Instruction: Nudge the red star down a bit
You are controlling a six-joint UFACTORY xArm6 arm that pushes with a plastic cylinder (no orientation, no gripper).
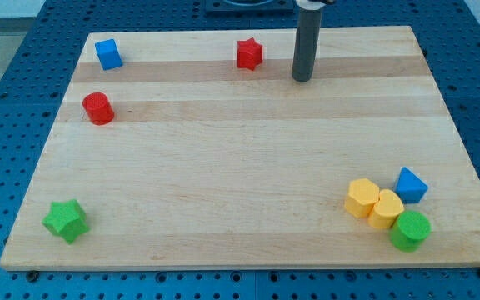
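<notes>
You have no claw to read here: the arm ends in a plain dark rod, so there is nothing to spread or pinch. My tip [302, 78] rests on the wooden board [240, 167] near its top edge, at about 4 o'clock from the red star [249, 53], close by but clear of it. From the board's centre, that red star sits at roughly 12 o'clock. You see the blue cube [108, 54] at 10 o'clock and the red cylinder [98, 108] just below it. The green star [65, 220] lies at 8 o'clock. At 4 o'clock, you find a tight cluster: yellow hexagon [362, 197], yellow heart [385, 208], blue triangle [412, 185], green cylinder [410, 230].
</notes>
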